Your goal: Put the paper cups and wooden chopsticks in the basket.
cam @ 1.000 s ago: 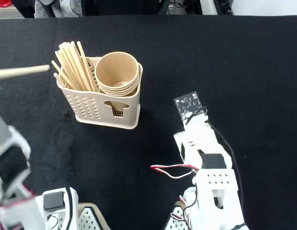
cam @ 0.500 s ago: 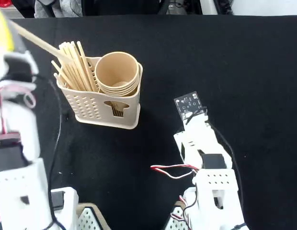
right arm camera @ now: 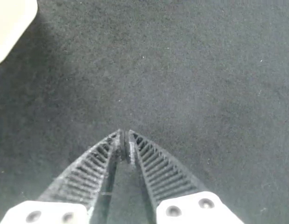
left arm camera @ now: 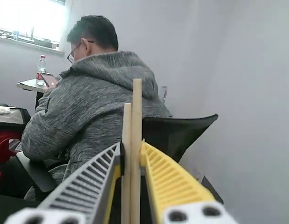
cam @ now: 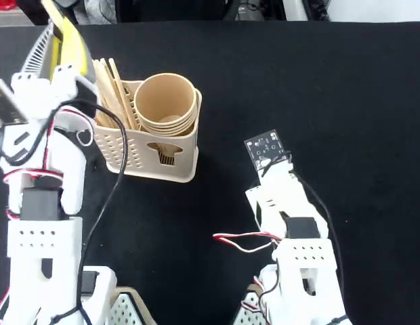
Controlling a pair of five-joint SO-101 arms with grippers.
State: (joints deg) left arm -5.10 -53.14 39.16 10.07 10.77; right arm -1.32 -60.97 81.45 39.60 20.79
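A beige slotted basket (cam: 148,151) stands on the black table, left of centre. Stacked paper cups (cam: 165,101) fill its right half and several wooden chopsticks (cam: 110,87) lean in its left half. My left gripper (cam: 55,32) is raised at the basket's far left corner, shut on two wooden chopsticks (left arm camera: 132,154) that stand up between its grey and yellow fingers (left arm camera: 163,172). My right gripper (right arm camera: 124,141) is shut with nothing in it, low over the cloth to the right of the basket, under its wrist board (cam: 267,149).
A corner of the basket (right arm camera: 9,23) shows near the right gripper. Black cloth (cam: 318,88) covers the table. The arm bases (cam: 301,284) stand along the near edge.
My left arm swung up from the lower left to the basket's far left corner, and the held chopsticks went from lying level to pointing up. The right arm stayed still.
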